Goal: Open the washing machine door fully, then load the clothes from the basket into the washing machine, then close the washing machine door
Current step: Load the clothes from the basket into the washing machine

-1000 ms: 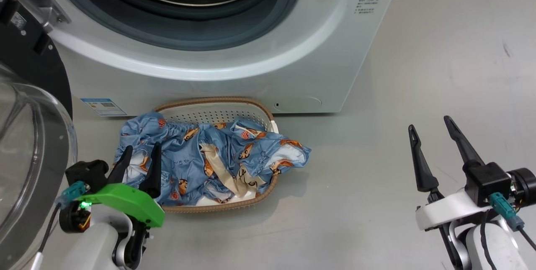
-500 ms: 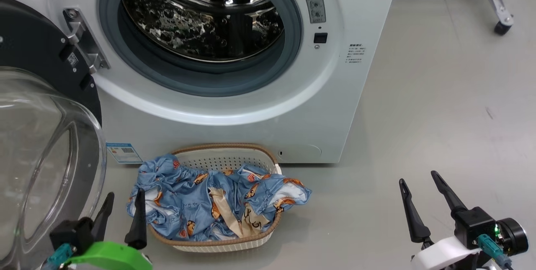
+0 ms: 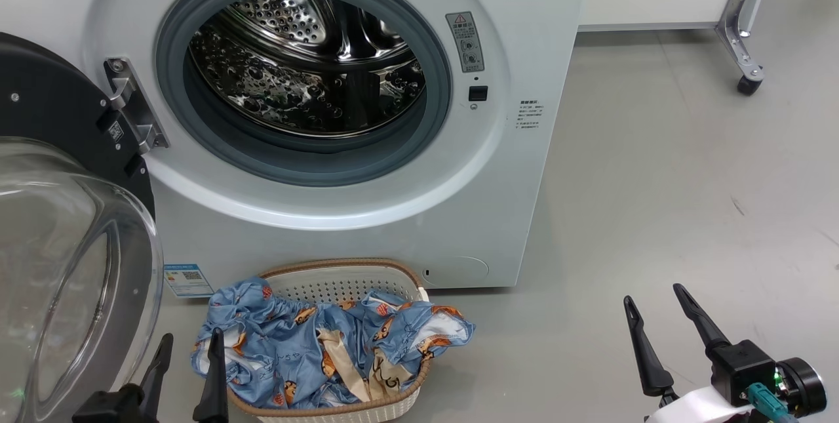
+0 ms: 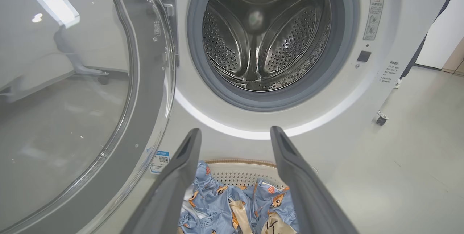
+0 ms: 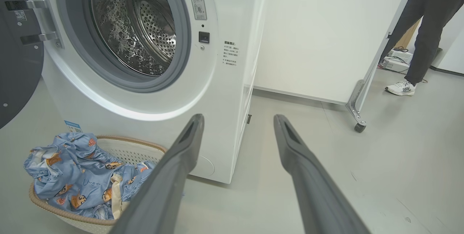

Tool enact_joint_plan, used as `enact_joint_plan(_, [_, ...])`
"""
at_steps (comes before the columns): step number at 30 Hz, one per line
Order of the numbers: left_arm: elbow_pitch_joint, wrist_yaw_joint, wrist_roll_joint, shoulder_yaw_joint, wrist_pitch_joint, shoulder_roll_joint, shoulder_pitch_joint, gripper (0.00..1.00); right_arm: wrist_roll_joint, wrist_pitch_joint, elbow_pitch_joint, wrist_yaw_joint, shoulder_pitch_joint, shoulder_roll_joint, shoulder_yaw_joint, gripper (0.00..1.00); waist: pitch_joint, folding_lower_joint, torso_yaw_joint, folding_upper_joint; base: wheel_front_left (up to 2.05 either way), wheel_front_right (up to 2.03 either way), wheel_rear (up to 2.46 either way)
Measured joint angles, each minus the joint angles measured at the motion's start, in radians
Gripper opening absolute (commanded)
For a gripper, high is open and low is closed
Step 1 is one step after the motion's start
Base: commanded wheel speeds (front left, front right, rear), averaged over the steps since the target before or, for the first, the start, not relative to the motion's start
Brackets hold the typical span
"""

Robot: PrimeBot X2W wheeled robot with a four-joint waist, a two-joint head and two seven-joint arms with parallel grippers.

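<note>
The white washing machine [image 3: 524,10] stands with its steel drum [image 3: 308,69] exposed. Its door [image 3: 72,265] is swung wide to the left, the clear glass bowl bulging toward me. On the floor in front sits the cream basket [image 3: 341,279] with the blue printed clothes [image 3: 314,351] heaped in it and spilling over the rim. My left gripper [image 3: 187,341] is open at the basket's left edge, empty. My right gripper [image 3: 652,295] is open over bare floor to the right. The clothes [image 4: 235,205] show between the left fingers; the basket [image 5: 127,148] shows left of the right fingers.
A white partition on a wheeled metal foot [image 3: 747,85] stands right of the machine. A person's legs [image 5: 417,38] stand beyond it in the right wrist view. Grey floor [image 3: 655,180] spreads to the right of the machine and basket.
The head camera has tilted up, so the drum has come into full view and the basket and both grippers sit lower in the picture. Both grippers stay open.
</note>
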Motion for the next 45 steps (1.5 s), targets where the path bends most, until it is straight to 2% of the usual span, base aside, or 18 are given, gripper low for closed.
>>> enact_joint_plan(5, [-0.032,-0.009,0.021,0.022,0.0,-0.024,0.034,1.0,0.0,0.0,-0.003,0.006,0.005,-0.001,0.0,1.0,-0.003,0.0,-0.012,0.0,0.0,0.0,0.0])
enact_joint_plan(16, [-0.068,-0.018,0.039,0.057,0.0,-0.031,0.063,1.0,-0.001,0.0,-0.017,0.009,0.005,0.001,0.013,1.0,0.023,0.0,-0.042,0.0,0.0,0.0,0.0])
enact_joint_plan(29, [-0.051,-0.026,0.044,-0.012,0.002,-0.027,0.067,1.0,-0.002,0.0,-0.04,0.016,-0.012,0.016,0.024,1.0,0.111,0.0,-0.104,0.0,0.0,0.0,0.0])
enact_joint_plan(34, [-0.042,-0.026,0.035,-0.042,0.033,-0.016,0.059,1.0,-0.003,0.0,-0.052,0.016,-0.047,0.019,0.025,1.0,0.15,0.0,-0.126,0.0,0.0,0.0,0.0])
enact_joint_plan(41, [-0.014,-0.027,-0.038,-0.072,0.105,-0.01,-0.024,1.0,-0.003,0.0,-0.069,0.016,-0.089,0.024,0.027,1.0,0.227,0.0,-0.165,0.0,0.0,0.0,0.0])
enact_joint_plan(45, [0.01,-0.027,-0.088,-0.09,0.15,0.012,-0.089,1.0,-0.003,0.0,-0.081,0.016,-0.121,0.033,0.03,1.0,0.289,0.0001,-0.193,0.0,0.0,0.0,0.0])
